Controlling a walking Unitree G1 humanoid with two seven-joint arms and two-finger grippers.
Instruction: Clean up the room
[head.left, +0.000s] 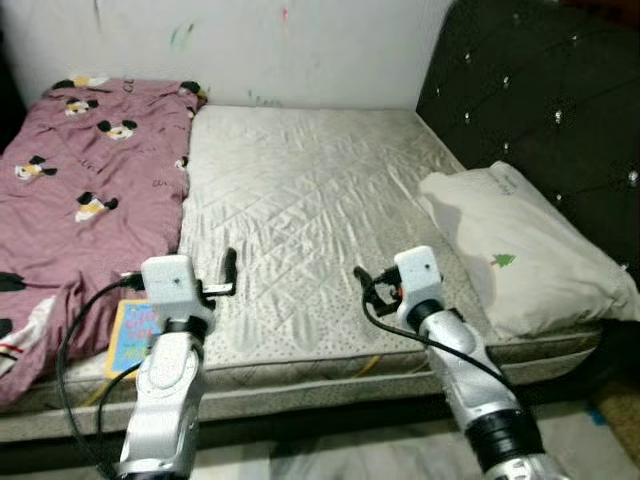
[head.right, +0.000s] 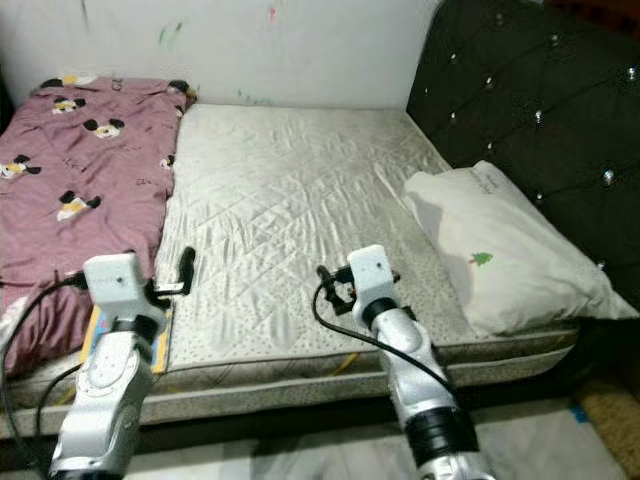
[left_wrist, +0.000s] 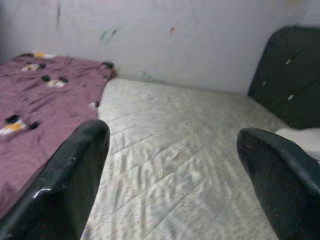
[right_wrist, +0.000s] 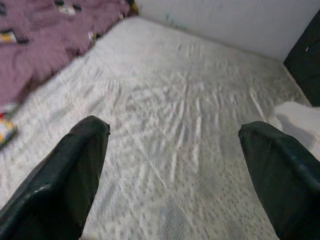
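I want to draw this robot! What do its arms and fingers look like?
Both arms are shiny silver tubes with black joint bands and a white boxy wrist block. The left end effector and right end effector each have two long black fingers. Black cables loop along both arms.

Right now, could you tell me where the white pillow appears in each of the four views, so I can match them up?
Left eye view: the white pillow lies at the right, against the dark headboard.
Right eye view: again at the right, below the headboard.
Left wrist view: a white sliver at the edge beside one black finger.
Right wrist view: a white corner at the edge beneath the headboard.
Shared landmark: the purple blanket on the mattress's left side.
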